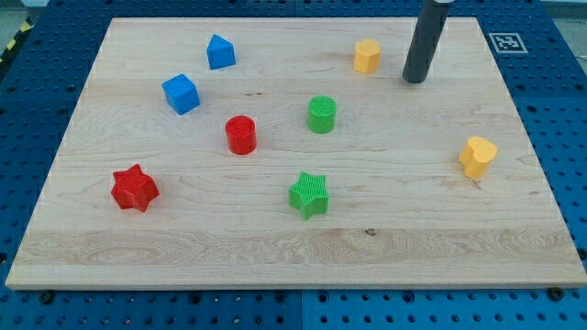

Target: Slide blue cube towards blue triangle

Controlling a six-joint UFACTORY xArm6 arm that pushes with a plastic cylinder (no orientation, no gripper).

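- Standing near the view's top right of the worktop, my tip touches no block; this end effector is a bare rod with no jaws to open or close, and it holds and pushes nothing at this moment.
- The blue cube lies well to the view's left of my tip and slightly lower; the blue triangle sits to the view's left of my tip and a little higher, near the cube but apart from it, on the cube's upper right.
- Between my tip and those two: a yellow block just beside my tip on the view's left, then a green cylinder lower left, and a red cylinder further left still.
- Lower right of my tip rests a yellow heart; a green star and a red star lie far below and left.
- Judged step: the approach, with the push not yet begun.
- The next move calls for travelling across to the cube's lower-left side, clear of the red cylinder, so a stroke toward the upper right drives the cube at the triangle.
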